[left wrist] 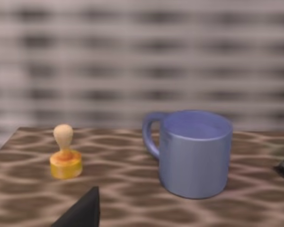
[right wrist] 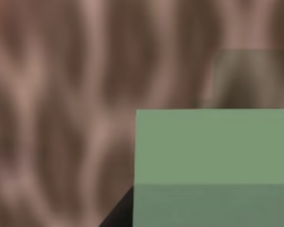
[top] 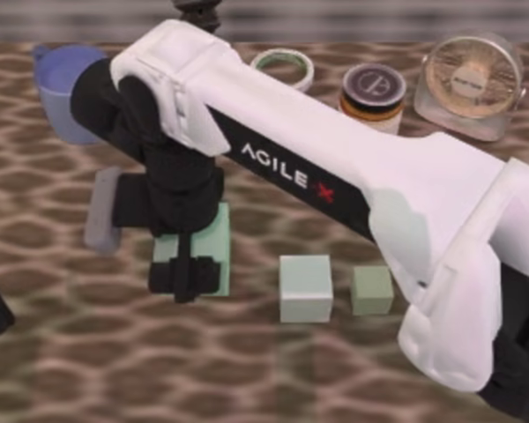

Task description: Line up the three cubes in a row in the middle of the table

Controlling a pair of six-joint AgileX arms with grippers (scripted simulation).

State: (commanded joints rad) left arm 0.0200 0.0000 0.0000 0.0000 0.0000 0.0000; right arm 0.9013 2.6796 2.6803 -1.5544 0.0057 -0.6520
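Largest mint-green cube (top: 219, 240) is left of the centre of the table (top: 273, 370), mostly under my right gripper (top: 185, 275); medium whitish pale-green cube (top: 305, 287) just to its right with a gap; small cube (top: 372, 290) beyond that, near but apart; the three already read roughly as a row running left to right.

Right gripper over the big cube's near edge; the right wrist view shows the cube's top and one side face (right wrist: 213, 165) close up; whether the fingers clamp it or stand off, I cannot tell.

Risks, as I judge them: if I lift away while a finger drags a face, the cube twists or slides out of line; a push rightward would knock it into the medium cube.

Orientation: faces square to the table edges; a cube, so no true long axis; top face up.

Left arm parked at the far left edge; its wrist view looks at a blue mug (left wrist: 194, 153) and a yellow stamp (left wrist: 65, 156).
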